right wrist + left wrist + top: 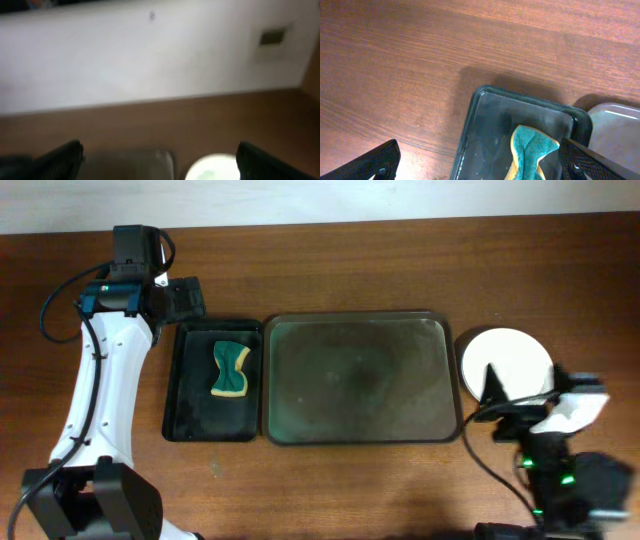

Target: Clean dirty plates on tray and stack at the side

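1. Overhead, a brown wooden table [330, 490] fills the frame; the right wrist view shows a pale wall [150, 60] beyond.
2. The tray [355, 380], centre, lies bare, so the job looks about done.
3. The black tray [190, 415], centre left, holds the sponge [230, 370].
4. The plates [508, 355] sit stacked at centre right, the top one clean; I cannot tell the count.
5. The left gripper [188, 298], upper left, and the right gripper [522, 392], lower right, are both spread and empty.

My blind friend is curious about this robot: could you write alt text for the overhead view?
A large grey tray lies bare on a wooden table, with a white plate, perhaps topping a stack, right of it. Left of it, a black tray holds a green sponge; a left arm and right arm flank them.
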Robot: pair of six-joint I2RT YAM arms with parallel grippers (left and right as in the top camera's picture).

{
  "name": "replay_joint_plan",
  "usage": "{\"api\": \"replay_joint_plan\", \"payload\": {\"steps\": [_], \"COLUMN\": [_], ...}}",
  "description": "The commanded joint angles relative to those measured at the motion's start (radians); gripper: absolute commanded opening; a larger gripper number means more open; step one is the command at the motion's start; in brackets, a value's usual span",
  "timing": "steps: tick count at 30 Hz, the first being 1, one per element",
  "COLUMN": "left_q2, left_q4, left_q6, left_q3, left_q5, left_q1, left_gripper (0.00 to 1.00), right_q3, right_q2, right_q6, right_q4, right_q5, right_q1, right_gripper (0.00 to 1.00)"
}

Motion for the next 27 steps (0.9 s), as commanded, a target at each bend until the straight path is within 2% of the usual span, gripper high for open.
{"api": "replay_joint_plan", "payload": {"steps": [1,5,12,17,27], "left_q2": [-0.010,-0.010,-0.010,-0.010,-0.010], "left_q4": [0.002,0.002,0.002,0.002,0.002], "left_q6": [0.013,0.013,0.013,0.013,0.013], "left_q3": [0.014,0.014,0.014,0.014,0.014], "left_q5": [-0.011,-0.011,-0.011,-0.011,-0.011], "left_q1": [-0.002,-0.002,-0.002,-0.002,-0.002], "left_gripper": [0.99,0.99,1.00,1.00,0.99], "right_q3": [-0.237,-0.405,-0.547,-0.552,-0.552], "right_q2": [-0.134,-0.239,-0.340,-0.340,-0.337], "right_q6": [0.000,0.000,0.001,0.001,0.000], "right_q4": [0.177,0.287,0.299,0.206,0.210], "right_q5": [0.014,0.085,0.104,0.104,0.104], "right_q1": [0.058,0.105,0.122,0.134,0.134], "right_gripper": [0.98,0.98,0.98,0.98,0.98]}}
